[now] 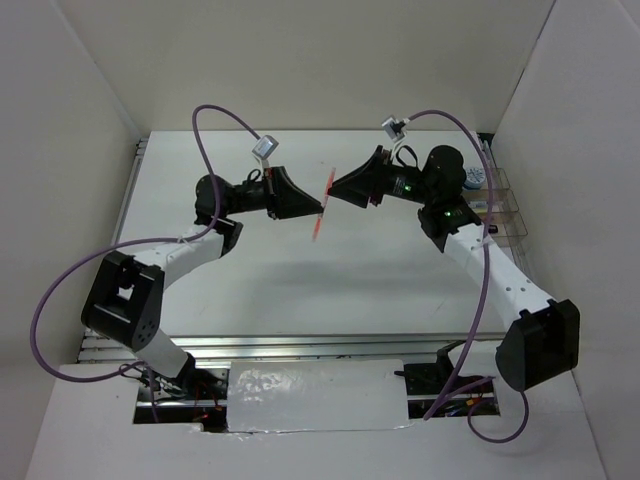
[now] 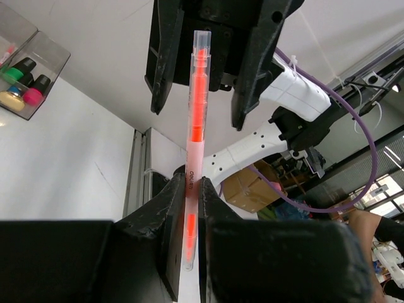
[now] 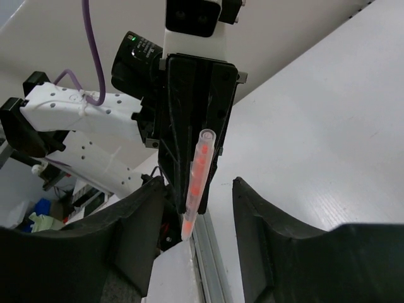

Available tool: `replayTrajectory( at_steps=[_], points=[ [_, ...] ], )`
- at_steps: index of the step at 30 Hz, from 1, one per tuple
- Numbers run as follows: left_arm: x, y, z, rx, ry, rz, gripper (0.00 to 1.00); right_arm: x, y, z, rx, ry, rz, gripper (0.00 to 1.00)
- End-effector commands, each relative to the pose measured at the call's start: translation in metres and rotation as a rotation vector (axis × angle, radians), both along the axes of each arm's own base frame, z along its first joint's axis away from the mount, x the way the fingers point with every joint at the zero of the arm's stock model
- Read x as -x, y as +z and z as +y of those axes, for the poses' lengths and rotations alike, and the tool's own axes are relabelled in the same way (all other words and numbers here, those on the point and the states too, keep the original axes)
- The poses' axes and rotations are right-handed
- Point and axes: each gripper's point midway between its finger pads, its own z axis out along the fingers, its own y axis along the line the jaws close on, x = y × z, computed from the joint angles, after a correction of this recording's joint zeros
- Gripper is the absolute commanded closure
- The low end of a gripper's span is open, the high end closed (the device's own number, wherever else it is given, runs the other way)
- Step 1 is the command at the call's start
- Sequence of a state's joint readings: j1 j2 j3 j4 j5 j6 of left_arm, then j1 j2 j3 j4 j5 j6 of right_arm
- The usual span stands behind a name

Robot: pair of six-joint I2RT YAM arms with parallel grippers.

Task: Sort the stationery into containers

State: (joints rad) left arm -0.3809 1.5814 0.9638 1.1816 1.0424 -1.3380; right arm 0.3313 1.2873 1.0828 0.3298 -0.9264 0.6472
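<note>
A thin clear stick with an orange core (image 1: 322,203) is held in the air over the middle of the table. My left gripper (image 1: 318,211) is shut on its lower part (image 2: 192,183). The stick (image 2: 197,107) rises between the fingers of my right gripper (image 1: 336,189), which faces the left one. In the right wrist view the stick (image 3: 199,167) stands between my right gripper's (image 3: 198,184) open jaws, with a gap on each side. The clear organiser tray (image 1: 503,208) stands at the right edge and holds highlighters with green and pink caps (image 2: 25,79).
A blue-white tape roll (image 1: 473,178) lies by the tray at the back right. White walls close in the table on the left, back and right. A metal rail (image 1: 300,345) runs along the near edge by the arm bases.
</note>
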Motion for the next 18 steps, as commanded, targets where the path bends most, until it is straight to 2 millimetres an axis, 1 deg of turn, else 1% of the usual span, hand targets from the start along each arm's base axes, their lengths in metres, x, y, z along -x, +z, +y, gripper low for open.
replayTrajectory(
  at_steps=[1,5,6,9,11,13,14,16,17,18],
  points=[
    [0.0120,0.0246,0.0042,0.042,0.007,-0.122,1.00,-0.0013,0.0298,0.0059,-0.043,0.004,-0.085,0.46],
    [0.0131,0.0245,0.0039,0.038,0.004,-0.126,1.00,-0.0023,0.0301,0.0096,-0.042,0.020,-0.086,0.59],
    [0.0134,0.0249,0.0034,0.037,0.001,-0.126,1.00,-0.0024,0.0287,0.0104,-0.040,0.023,-0.082,0.65],
    [0.0119,0.0226,0.0034,0.032,0.005,-0.122,1.00,-0.0028,0.0306,0.0107,-0.041,0.029,-0.087,0.76],
    [0.0107,0.0210,0.0031,0.027,0.008,-0.116,1.00,-0.0007,0.0338,0.0111,-0.040,0.038,-0.098,0.80],
    [0.0105,0.0198,0.0024,0.022,0.008,-0.114,1.00,-0.0003,0.0360,0.0112,-0.043,0.041,-0.101,0.81],
    [0.0104,0.0188,0.0024,0.020,0.009,-0.111,1.00,-0.0015,0.0356,0.0113,-0.042,0.041,-0.099,0.80],
    [0.0107,0.0194,0.0026,0.020,0.010,-0.116,1.00,0.0014,0.0363,0.0136,-0.039,0.065,-0.090,0.77],
    [0.0111,0.0186,0.0020,0.018,0.007,-0.112,1.00,0.0011,0.0350,0.0146,-0.035,0.069,-0.083,0.72],
    [0.0108,0.0187,0.0025,0.017,0.008,-0.112,1.00,0.0004,0.0330,0.0156,-0.029,0.073,-0.075,0.70]
  ],
)
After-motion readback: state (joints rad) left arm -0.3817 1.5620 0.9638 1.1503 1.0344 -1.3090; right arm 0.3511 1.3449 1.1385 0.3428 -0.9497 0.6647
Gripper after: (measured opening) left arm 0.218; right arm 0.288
